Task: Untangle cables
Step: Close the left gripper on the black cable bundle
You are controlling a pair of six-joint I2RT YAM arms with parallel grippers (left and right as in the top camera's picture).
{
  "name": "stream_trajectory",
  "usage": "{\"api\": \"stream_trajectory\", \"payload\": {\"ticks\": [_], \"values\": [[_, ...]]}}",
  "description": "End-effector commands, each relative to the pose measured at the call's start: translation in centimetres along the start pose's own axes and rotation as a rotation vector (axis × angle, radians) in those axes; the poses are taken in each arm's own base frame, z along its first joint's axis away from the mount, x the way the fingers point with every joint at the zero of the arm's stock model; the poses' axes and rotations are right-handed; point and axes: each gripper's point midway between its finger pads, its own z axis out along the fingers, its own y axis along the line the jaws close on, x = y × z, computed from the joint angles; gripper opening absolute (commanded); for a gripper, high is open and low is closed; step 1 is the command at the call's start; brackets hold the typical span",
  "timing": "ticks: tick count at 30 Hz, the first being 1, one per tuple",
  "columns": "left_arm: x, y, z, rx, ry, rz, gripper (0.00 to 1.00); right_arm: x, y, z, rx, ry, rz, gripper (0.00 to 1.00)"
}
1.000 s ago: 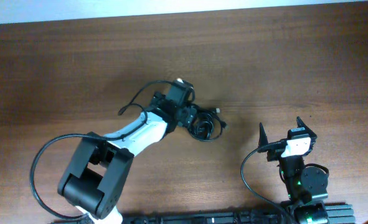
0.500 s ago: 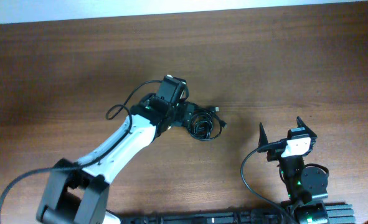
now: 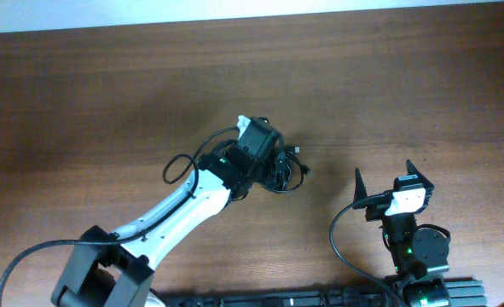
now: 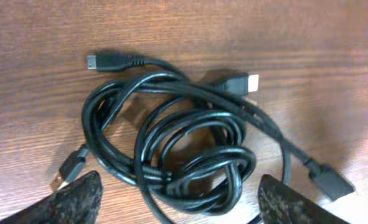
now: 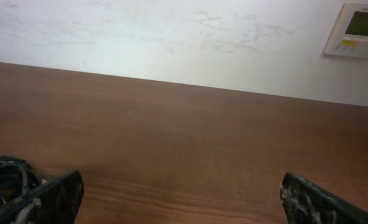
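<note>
The cables (image 4: 184,143) are thin black cords knotted into one hand-sized bundle on the wooden table, with several plug ends sticking out. In the overhead view the bundle (image 3: 287,170) lies at the table's middle, partly hidden under my left gripper (image 3: 273,170). My left gripper (image 4: 180,205) is open, its fingers either side of the bundle's near edge, just above it. My right gripper (image 3: 388,179) is open and empty near the front right, away from the bundle. The bundle's edge shows in the right wrist view (image 5: 6,177) at the lower left.
The brown wooden table (image 3: 107,85) runs to a white wall at the back (image 5: 171,43). A wall thermostat (image 5: 358,31) shows at the upper right of the right wrist view. My left arm's own black wire (image 3: 183,162) loops beside the arm.
My left gripper has moved right, from beside the bundle's left edge to over the bundle. The right arm has not moved.
</note>
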Motion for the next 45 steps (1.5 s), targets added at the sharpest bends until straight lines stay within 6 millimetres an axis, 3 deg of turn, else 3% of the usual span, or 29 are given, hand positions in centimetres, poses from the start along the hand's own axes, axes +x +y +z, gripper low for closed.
{"api": "stream_trajectory", "payload": {"ticks": [1,4,7,13,18,28,29,32,36,39,41,45], "values": [[-0.3,0.1,-0.3,-0.003,-0.011,-0.248,0.84,0.3,0.0,0.0,0.000,0.005,0.001,0.99],[-0.1,0.9,-0.1,-0.045,-0.018,-0.455,0.89,0.3,0.0,0.0,0.000,0.005,0.001,0.99],[-0.1,1.9,-0.2,-0.097,-0.043,-0.511,1.00,0.3,0.0,0.0,0.000,0.005,0.001,0.99],[1.1,4.6,-0.4,-0.222,-0.042,-0.582,0.99,0.3,0.0,0.0,0.000,0.005,0.001,0.99],[3.0,5.6,2.0,-0.286,0.035,-0.580,0.99,0.3,0.0,0.0,0.000,0.005,0.001,0.99],[4.2,6.9,4.0,-0.366,0.046,-0.600,0.98,0.3,0.0,0.0,0.000,0.005,0.001,0.99],[4.4,7.1,4.2,-0.372,0.050,-0.602,0.97,0.3,0.0,0.0,0.000,0.005,0.001,0.99],[4.2,7.4,4.2,-0.390,0.033,-0.597,0.73,0.3,0.0,0.0,0.000,0.005,0.001,0.99],[3.0,8.9,3.9,-0.459,-0.064,-0.576,0.75,0.3,0.0,0.0,0.000,0.005,0.001,0.99],[2.6,8.8,4.7,-0.451,-0.084,-0.579,0.72,0.3,0.0,0.0,0.000,0.005,0.001,0.99],[2.1,8.9,5.2,-0.450,-0.114,-0.580,0.64,0.3,0.0,0.0,0.000,0.005,0.001,0.99],[0.6,9.9,5.3,-0.495,-0.220,-0.569,0.63,0.3,0.0,0.0,0.000,0.005,0.001,0.99]]}}
